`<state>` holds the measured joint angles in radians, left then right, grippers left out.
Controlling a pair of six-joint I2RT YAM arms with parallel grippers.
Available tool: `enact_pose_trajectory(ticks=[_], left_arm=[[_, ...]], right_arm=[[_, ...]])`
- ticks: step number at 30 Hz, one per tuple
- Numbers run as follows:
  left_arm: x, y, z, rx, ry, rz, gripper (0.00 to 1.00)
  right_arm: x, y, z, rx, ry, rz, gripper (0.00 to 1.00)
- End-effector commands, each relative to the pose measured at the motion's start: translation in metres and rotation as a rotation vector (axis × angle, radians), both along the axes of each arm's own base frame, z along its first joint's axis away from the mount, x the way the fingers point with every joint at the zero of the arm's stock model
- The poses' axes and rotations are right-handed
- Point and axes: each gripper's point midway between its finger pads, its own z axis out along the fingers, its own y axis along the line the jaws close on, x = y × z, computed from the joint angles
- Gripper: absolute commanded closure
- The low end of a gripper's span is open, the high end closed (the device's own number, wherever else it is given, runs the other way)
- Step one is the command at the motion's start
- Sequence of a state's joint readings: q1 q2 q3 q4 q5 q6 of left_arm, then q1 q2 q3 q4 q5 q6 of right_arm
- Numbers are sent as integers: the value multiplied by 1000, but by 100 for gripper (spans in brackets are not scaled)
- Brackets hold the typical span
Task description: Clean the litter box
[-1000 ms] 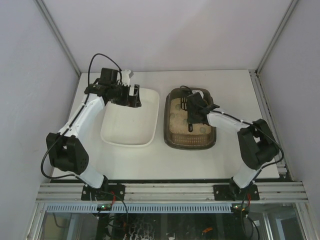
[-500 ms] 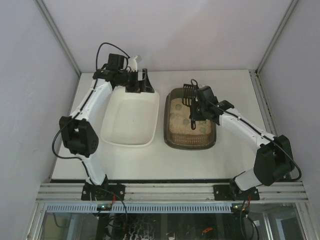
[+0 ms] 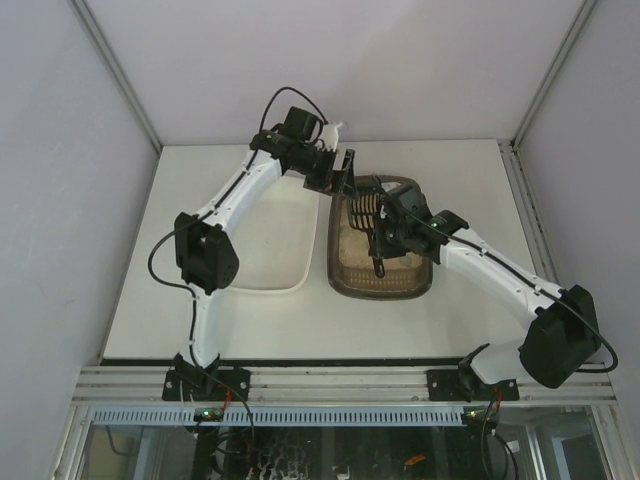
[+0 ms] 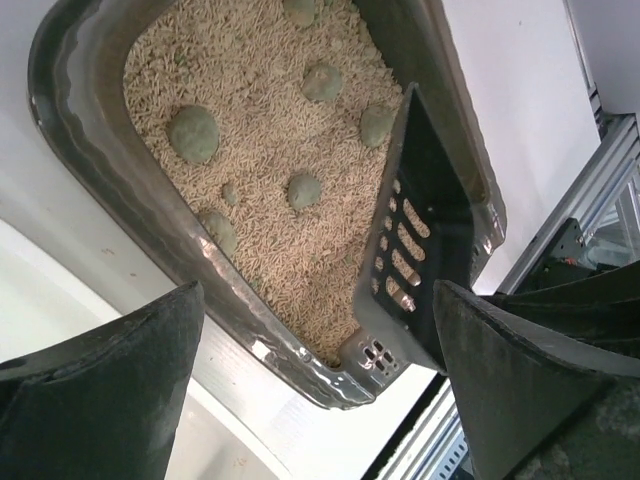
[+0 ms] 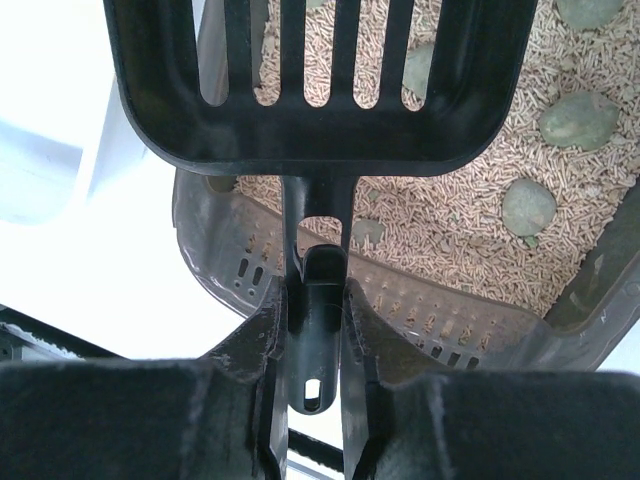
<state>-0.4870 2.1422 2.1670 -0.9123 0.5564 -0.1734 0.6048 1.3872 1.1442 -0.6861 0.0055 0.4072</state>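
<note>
A: Entry. Where is the litter box (image 3: 380,291)?

B: Flat on the desk (image 3: 470,180), in front of the right arm (image 3: 490,265). It holds beige pellet litter with several grey-green clumps (image 4: 193,133) on the surface, most of them toward its far end.

A: And the scoop (image 5: 320,80)?

B: Over the box, blade tilted, slots toward the litter. Nothing is on the blade that I can see, since the pellets show straight through the slots. The right arm's jaws are clamped together on its handle, blade pointing away from the wrist.

A: Left arm (image 3: 235,195)?

B: Reaching across to the box's far corner, on the side nearest the white tray (image 3: 275,240). Its jaws stand wide apart with nothing between them, above the rim and not touching it as far as I can tell.

A: The tray's place?

B: Just beside the box on the left arm's side, long edges parallel. The part I can see is bare.

A: Step in hand?

B: My reading is the start of a handover to the left arm. Tool gripped, blade over the litter, no clump lifted yet, so the job looks barely begun.

A: What does the next move call for?

B: Drop the blade's front edge into the pellets short of a clump, slide under it, then lift level so loose litter sifts back through the slots. The open left jaws could close on the scoop, though that's a guess. Any clump scooped later would go over to the tray.

A: Risks?

B: The blade is close to the open left jaws, so a hasty approach may knock it.
</note>
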Motion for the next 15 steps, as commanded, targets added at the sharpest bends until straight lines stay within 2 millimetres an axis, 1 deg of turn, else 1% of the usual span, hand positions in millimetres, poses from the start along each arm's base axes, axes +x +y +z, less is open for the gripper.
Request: enact_pose_trajectory(ticks=[1,4,7,12,13,14,15], left_arm=[[-13,-12,11,-32,4,-53,0],[-23,-18,0,-21,20,-85,0],[-26,-22,-6,-40,38,-91,0],[-32,-35,6,-116,66,-114,0],[-32,-36,6,-116,65,-117,1],[-34,-36,5,-115,66,-127,6],[-37,-37,4,-116,70,-140,14]], right_arm=[[-3,2,11,26,-30,5,100],[-4,8,14,50,-34,20,100],[-9,17,17,73,-35,43,100],[-14,25,15,73,-29,67,100],[-14,26,15,76,-27,70,100],[-14,27,15,81,-27,73,100],[-14,28,15,87,-27,75,100]])
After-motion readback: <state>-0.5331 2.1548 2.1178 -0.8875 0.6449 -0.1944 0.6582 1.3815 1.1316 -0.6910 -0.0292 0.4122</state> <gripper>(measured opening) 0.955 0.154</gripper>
